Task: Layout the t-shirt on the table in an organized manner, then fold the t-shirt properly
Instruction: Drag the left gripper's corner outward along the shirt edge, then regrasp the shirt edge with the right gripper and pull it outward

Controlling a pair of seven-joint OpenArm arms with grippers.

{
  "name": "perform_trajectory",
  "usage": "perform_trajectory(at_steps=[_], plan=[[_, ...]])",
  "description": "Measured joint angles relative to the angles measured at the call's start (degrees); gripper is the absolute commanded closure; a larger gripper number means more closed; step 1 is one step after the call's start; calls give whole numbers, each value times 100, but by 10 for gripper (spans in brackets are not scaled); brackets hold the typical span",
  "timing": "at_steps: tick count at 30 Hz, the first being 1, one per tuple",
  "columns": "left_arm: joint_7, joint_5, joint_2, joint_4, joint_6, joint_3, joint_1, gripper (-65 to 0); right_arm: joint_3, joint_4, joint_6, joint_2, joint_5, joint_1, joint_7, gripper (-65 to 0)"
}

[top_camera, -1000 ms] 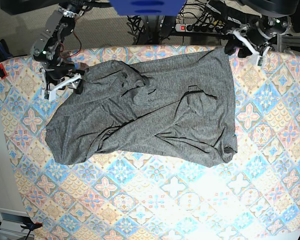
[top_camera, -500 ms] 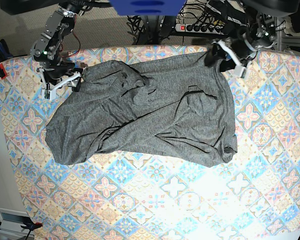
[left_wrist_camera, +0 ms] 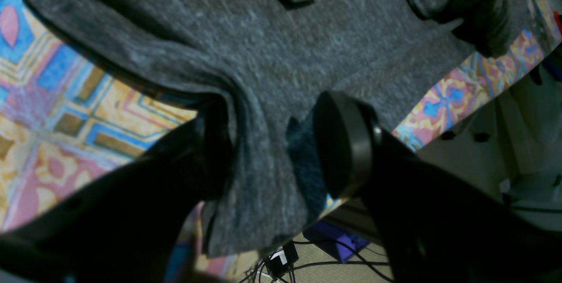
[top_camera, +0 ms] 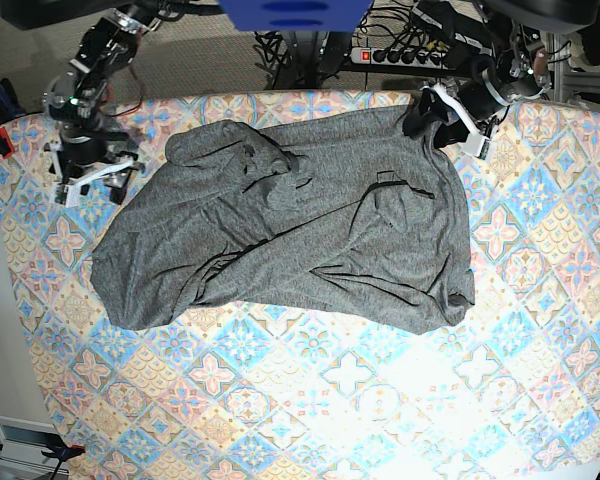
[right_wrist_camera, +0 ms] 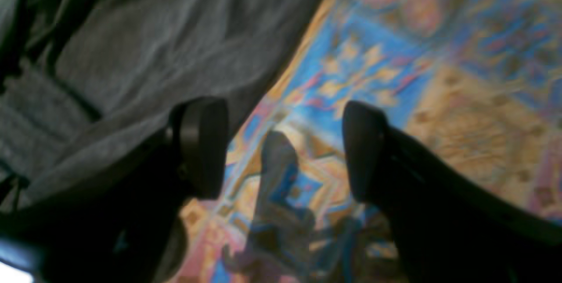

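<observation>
right gripper [top_camera: 92,180] has let go and backed off toward 9 o'clock, jaws spread, while left gripper [left_wrist_camera: 272,151] straddles the t-shirt [top_camera: 290,220] corner, unclenched, so spreading continues.

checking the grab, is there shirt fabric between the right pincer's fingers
No, the right pincer stands open over bare patterned table; the t-shirt lies beside it, behind one finger.

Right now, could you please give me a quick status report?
Left claw open, straddling the t-shirt corner at the far table edge. Right claw open over bare cloth. T-shirt crumpled, unfolded. Nothing in the way.
</observation>
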Motion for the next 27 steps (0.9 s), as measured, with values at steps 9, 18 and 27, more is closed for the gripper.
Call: perform_trajectory(at_steps=[9,18,27], plan=[[-2,76,-35,0,-42,7,-9,-323,4,-345,789,-31,1213,-4,-33,-388],[-4,76,-46,0,-39,13,-9,-323,22,-1143,815,142,1578,284,-743,-388],[0,79,-48,2,-42,11,-9,-323,831,-1517,789,334,1598,1246,-1602,-388]])
